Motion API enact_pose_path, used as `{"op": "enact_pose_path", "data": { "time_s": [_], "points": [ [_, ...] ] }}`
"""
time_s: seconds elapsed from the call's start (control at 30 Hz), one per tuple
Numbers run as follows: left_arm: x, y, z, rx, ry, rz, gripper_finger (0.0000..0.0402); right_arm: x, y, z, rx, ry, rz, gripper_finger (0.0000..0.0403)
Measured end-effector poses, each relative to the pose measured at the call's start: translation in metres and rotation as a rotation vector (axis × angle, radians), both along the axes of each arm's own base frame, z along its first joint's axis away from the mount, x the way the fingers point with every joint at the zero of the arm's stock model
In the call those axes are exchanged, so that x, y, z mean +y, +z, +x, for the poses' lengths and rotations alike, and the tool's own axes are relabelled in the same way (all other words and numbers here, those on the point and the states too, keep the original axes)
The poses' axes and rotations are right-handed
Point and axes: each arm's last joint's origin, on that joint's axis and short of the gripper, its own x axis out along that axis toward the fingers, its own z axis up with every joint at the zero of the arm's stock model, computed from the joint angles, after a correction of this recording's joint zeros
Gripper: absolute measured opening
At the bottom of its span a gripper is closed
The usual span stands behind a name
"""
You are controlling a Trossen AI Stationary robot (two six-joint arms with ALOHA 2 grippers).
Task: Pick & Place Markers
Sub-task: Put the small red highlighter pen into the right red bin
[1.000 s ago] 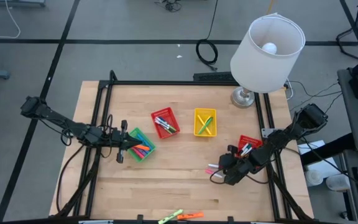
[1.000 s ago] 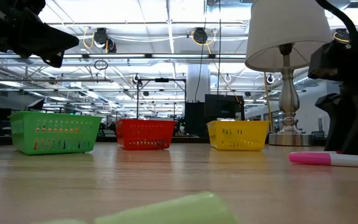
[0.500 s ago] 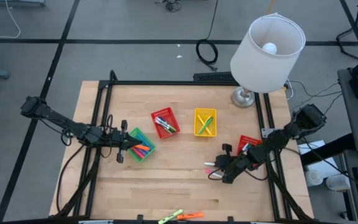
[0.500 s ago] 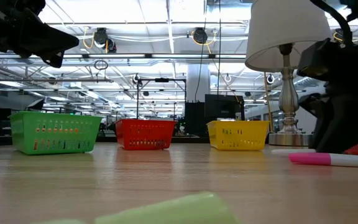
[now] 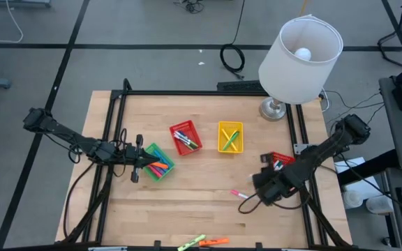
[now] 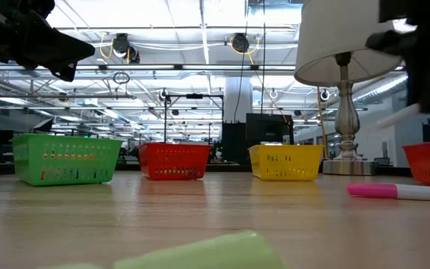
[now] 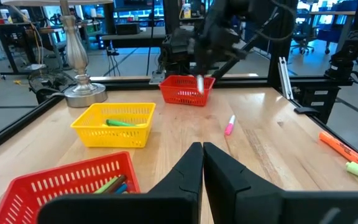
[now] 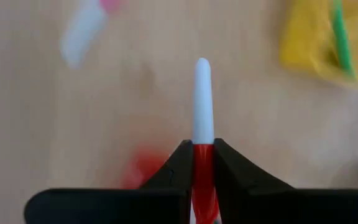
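Up off the worktop [image 5: 187, 209] comes the right gripper [image 5: 265, 187]: a moment ago it sat low beside the pink marker at the lower right of the overhead picture, and now it has lifted and swung toward the right edge. Its jaws are pinched tight on a red-and-white marker [image 8: 202, 106], whose white tip pokes out ahead of them in its own camera. The pink marker [image 5: 241, 193] lies where it was, flat on the wood just left of that gripper, and it shows at the right of the table-level picture too.

Just up and right of the gripper is the red basket [image 5: 280, 160] at the worktop's right edge, so I'd judge the carried marker is headed there, with the drop not yet made.

Over at the left of the overhead picture the left gripper [image 5: 139, 157] hasn't budged, parked at the green basket [image 5: 156, 166] with its jaws pressed together and nothing between them. Other markers already lie in the middle red basket [image 5: 185, 138] and the yellow basket [image 5: 229, 136]. A green and an orange marker [image 5: 202, 242] wait at the bottom edge.
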Motion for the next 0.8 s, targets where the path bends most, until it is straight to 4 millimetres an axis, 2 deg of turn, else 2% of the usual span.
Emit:
{"op": "enact_pose_path", "data": {
  "time_s": [0.17,0.33,0.63,0.8],
  "points": [
    [0.000,0.000,0.000,0.000,0.000,0.000,0.0021,-0.006,0.017,-0.024,0.259,-0.068,-0.061,0.0028],
    [0.000,0.000,0.000,0.000,0.000,0.000,0.0021,-0.012,0.010,-0.038,0.440,-0.120,-0.050,0.0028],
    [0.000,0.000,0.000,0.000,0.000,0.001,0.0021,-0.015,-0.019,-0.045,0.519,-0.024,0.002,0.0030],
    [0.000,0.000,0.000,-0.001,0.000,0.009,0.0021,-0.016,-0.026,-0.046,0.522,0.010,0.009,0.0031]
  ]
}}
